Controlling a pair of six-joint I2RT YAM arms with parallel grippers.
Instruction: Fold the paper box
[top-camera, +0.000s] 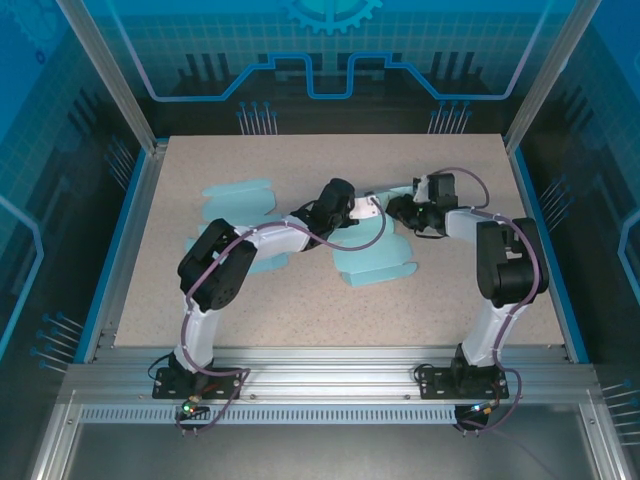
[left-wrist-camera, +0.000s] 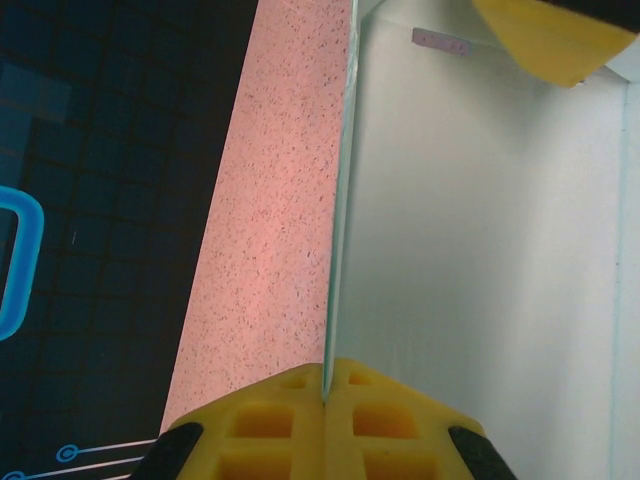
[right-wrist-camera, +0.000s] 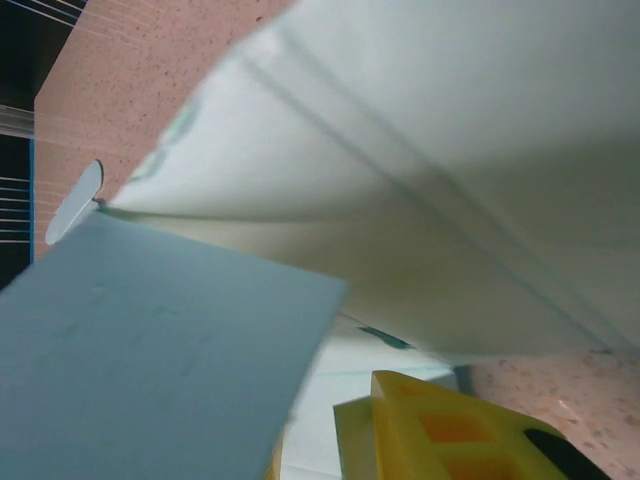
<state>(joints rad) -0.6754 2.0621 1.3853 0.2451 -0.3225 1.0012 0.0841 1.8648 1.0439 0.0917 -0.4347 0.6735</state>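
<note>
The paper box (top-camera: 375, 265) is a pale teal cardboard sheet with rounded flaps, spread across the middle of the table and partly raised at its centre. My left gripper (top-camera: 352, 207) (left-wrist-camera: 325, 388) is shut on the thin edge of an upright panel (left-wrist-camera: 340, 200); the box's white inside (left-wrist-camera: 480, 250) lies to the right of that edge. My right gripper (top-camera: 396, 212) (right-wrist-camera: 310, 445) is close against the box from the right. Its jaws stand a little apart, with a teal flap (right-wrist-camera: 150, 350) lying over its left finger. One right fingertip (left-wrist-camera: 550, 40) shows inside the box.
The speckled beige table (top-camera: 300, 310) is bounded by a blue rim (top-camera: 120, 240) and aluminium frame posts (top-camera: 105, 75). A second, separate box sheet lies flat to the left, under my left arm. Both arm bases sit at the near edge.
</note>
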